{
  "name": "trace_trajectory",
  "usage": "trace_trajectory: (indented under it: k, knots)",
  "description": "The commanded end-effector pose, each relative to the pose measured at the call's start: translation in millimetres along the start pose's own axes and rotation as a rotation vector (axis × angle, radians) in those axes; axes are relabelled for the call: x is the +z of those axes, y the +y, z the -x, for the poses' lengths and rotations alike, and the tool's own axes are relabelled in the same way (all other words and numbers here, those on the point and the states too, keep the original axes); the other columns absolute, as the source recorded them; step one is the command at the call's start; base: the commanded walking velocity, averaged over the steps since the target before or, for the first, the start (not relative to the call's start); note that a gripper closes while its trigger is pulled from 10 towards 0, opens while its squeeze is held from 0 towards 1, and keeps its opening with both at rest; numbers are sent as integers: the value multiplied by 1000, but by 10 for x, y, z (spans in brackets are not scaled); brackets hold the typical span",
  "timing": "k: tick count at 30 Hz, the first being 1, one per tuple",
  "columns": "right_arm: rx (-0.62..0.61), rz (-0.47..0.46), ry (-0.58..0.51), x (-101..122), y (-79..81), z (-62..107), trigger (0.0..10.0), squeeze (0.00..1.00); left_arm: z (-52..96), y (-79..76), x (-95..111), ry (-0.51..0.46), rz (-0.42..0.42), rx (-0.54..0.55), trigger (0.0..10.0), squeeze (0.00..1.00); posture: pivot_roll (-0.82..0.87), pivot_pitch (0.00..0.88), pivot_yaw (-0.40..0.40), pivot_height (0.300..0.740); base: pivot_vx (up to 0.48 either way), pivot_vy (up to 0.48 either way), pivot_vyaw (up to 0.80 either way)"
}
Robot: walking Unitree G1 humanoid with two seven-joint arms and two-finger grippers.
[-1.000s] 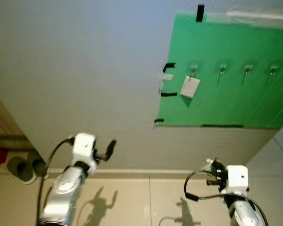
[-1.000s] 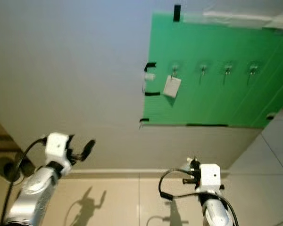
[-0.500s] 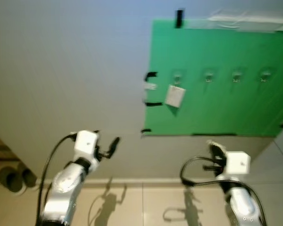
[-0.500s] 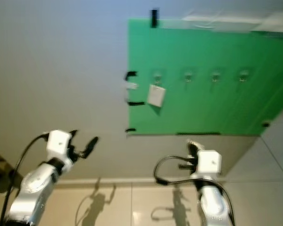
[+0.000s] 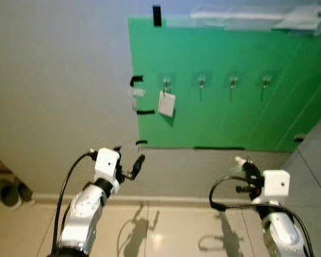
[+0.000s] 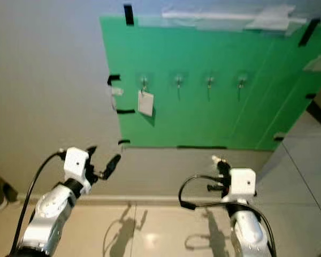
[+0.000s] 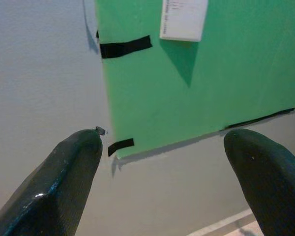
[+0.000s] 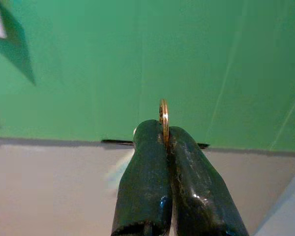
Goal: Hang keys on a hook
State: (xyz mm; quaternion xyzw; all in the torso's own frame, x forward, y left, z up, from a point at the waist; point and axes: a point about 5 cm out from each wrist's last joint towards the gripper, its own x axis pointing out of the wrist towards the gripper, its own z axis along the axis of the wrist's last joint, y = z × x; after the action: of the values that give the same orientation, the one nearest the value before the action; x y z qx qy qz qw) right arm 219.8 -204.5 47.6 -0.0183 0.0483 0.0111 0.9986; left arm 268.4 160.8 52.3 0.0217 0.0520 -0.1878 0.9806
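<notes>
Right gripper (image 8: pixel 164 142) has its fingers pressed together, pinching a gold key ring (image 8: pixel 163 118) that sticks up edge-on between the tips. From the head camera it sits low on the right, raised in front of the wall below the green board (image 5: pixel 257 107), well apart from the hooks; something pale pokes out at its tip, keys themselves too small to make out. Left gripper (image 7: pixel 169 162) is spread wide, nothing between the fingers (image 7: pixel 64 177), held up low on the left and pointing at the board's lower left corner.

Green board is fixed to the grey wall (image 5: pixel 53 80) with black tape strips (image 7: pixel 125 46) at its edges and clear tape along the top. Four hooks (image 5: pixel 201 83) sit in a row across its upper part. Leftmost hook (image 5: pixel 166 83) carries a white tag (image 5: pixel 166 103) hanging down; other three are bare. Tiled floor (image 5: pixel 176 230) below. Dark shoes (image 5: pixel 8 191) lie at far left by the wall.
</notes>
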Motion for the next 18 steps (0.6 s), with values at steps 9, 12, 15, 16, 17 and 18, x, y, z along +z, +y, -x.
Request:
trace_trajectory:
  k: [9, 12, 15, 16, 17, 18]
  knots:
    - [33, -2, -57, 235, 4, -162, 0, 0, -154, 117, 164, -29, -6, 72, 10000, 0, -60, 0, 50, 740, 216, -400, 0]
    - [111, 14, -101, 448, 12, -280, 0, 0, -186, 114, 256, -46, -17, 72, 10000, 0, -61, 0, 56, 740, 137, -80, 0]
    - [275, 177, -196, 920, 19, -499, 0, 0, -264, 62, 360, -62, -51, 19, 10000, 0, -66, 0, 57, 740, 0, 0, 0]
    - [275, 177, -196, 920, 19, -499, 0, 0, -264, 62, 360, -62, -51, 19, 10000, 0, -66, 0, 57, 740, 0, 0, 0]
    - [315, 205, -217, 1007, 45, -538, 0, 0, -283, 58, 380, -65, -47, 16, 10000, 0, -66, 0, 57, 740, 0, 0, 0]
    - [364, 240, -248, 1110, 92, -583, 0, 0, -307, 52, 409, -69, -46, 16, 10000, 0, -69, 0, 55, 740, 0, 0, 0]
